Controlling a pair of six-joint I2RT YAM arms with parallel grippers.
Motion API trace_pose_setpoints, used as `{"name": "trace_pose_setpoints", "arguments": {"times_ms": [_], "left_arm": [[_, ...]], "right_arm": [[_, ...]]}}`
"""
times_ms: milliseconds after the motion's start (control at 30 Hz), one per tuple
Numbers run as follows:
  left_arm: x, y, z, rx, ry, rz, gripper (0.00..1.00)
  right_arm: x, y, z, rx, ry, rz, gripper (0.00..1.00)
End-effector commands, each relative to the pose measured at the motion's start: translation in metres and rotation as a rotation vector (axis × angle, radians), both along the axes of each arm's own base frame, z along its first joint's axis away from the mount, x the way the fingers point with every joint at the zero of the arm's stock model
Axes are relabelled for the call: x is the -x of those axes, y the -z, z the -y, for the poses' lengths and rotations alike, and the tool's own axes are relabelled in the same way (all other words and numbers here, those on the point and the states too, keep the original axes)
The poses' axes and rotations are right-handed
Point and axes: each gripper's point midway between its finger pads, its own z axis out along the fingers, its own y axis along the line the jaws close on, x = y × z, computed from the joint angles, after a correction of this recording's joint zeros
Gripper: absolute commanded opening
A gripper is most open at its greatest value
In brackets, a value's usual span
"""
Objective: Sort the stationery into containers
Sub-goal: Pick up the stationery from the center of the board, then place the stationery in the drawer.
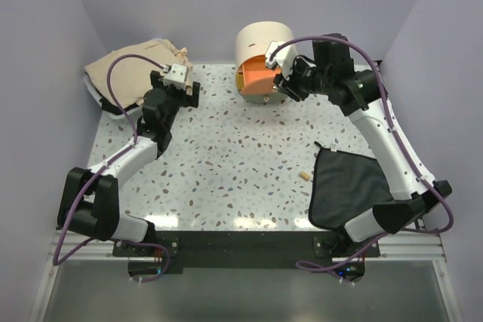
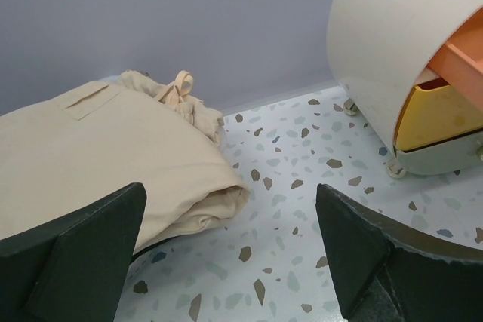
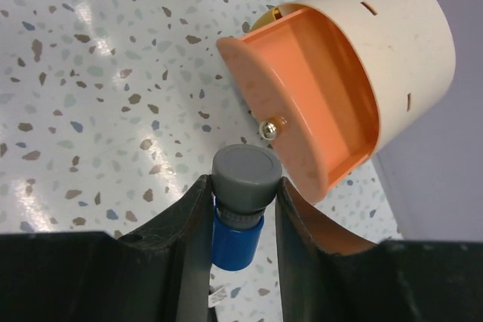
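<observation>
Right gripper [image 3: 242,185] is clamped on a small pot [image 3: 241,173] with a grey top and a blue lower part. The pads press on its round sides, about where grey meets blue. You should think of this pot as light, hard and smooth. It will probably not break, but a round plastic wall can turn or slip between flat pads. Keep the hold across the middle of the body, not on the edge of the top, and do not squeeze more than needed.

Just beyond the pot is the gold knob [image 3: 270,127] on the front of the orange drawer [image 3: 309,73], which stands pulled out of the cream box [image 3: 400,43]. The pot seems to be beside the drawer front, not yet over the hollow. When you let it go, do it low inside the drawer, because it can roll or bounce.

On the table [image 1: 226,164], the black pouch [image 1: 351,186] lies flat near the right base, with a tiny pale piece [image 1: 305,176] just beside it, maybe one more item. Farther away, the left gripper [image 2: 230,209] holds nothing, fingers wide apart, near a beige cloth bag [image 2: 113,156].
</observation>
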Motion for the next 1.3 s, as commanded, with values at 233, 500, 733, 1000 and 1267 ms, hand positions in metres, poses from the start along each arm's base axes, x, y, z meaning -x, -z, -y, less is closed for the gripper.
{"name": "trace_pose_setpoints", "arguments": {"times_ms": [233, 500, 733, 1000, 1267], "left_arm": [[0.015, -0.013, -0.004, 0.025, 0.018, 0.072, 1.0], [0.017, -0.01, -0.005, 0.035, 0.019, 0.064, 1.0], [0.014, -0.011, -0.006, 0.043, 0.018, 0.067, 1.0], [0.012, -0.013, -0.009, 0.041, 0.006, 0.063, 1.0], [0.01, -0.013, -0.009, 0.04, 0.006, 0.061, 1.0]], "right_arm": [[-0.081, 0.0, -0.004, 0.176, 0.028, 0.195, 0.02], [-0.111, -0.013, -0.016, 0.195, 0.013, 0.273, 0.01], [-0.139, -0.004, -0.021, 0.246, 0.018, 0.324, 0.03], [-0.164, 0.012, -0.03, 0.242, 0.06, 0.277, 0.21], [-0.166, -0.006, -0.019, 0.182, 0.169, 0.334, 0.57]]}}
